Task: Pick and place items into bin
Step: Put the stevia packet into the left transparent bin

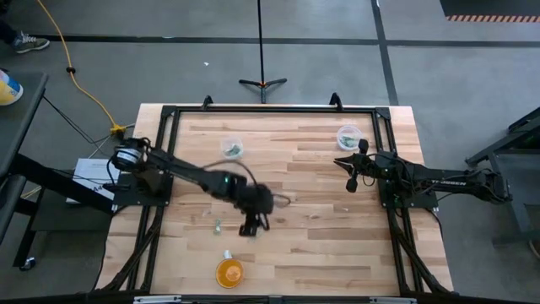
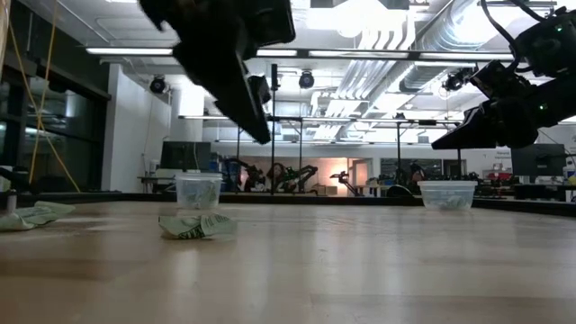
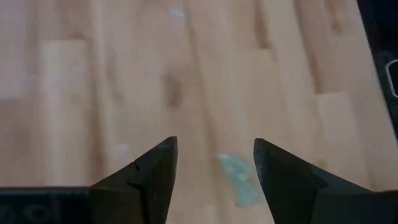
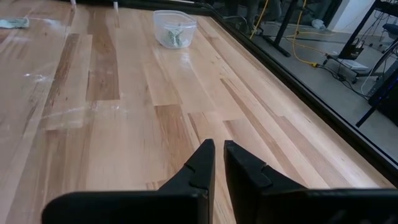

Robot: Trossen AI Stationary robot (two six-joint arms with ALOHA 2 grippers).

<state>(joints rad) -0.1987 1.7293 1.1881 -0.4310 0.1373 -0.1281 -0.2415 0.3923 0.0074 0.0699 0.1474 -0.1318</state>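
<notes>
We find the left gripper [image 1: 251,226] low over the wooden table [image 1: 321,245], just left of centre in the high view, its arm reaching in from the left edge. In the left wrist view its two fingers [image 3: 152,177] stand spread apart and grasp nothing; a pale-green piece [image 3: 237,177] lies on the boards in the gap between them, nearer the right-hand finger.

In the high view a small pale piece [image 1: 217,225] lies on the table just left of that gripper. In the low view a crumpled green-and-silver piece [image 2: 196,225] rests on the table at lower left centre, and another piece [image 2: 31,216] lies at the far left edge.

A clear cup [image 1: 232,149] with green contents stands in the upper left part of the table. A second clear cup [image 1: 348,136] stands at upper right, also holding pieces.

The right gripper [image 1: 352,173] waits at the right side of the table, just below that second cup; its fingers [image 4: 199,168] are nearly together, holding nothing.

An orange cup [image 1: 229,273] sits at the bottom edge, left of centre.
</notes>
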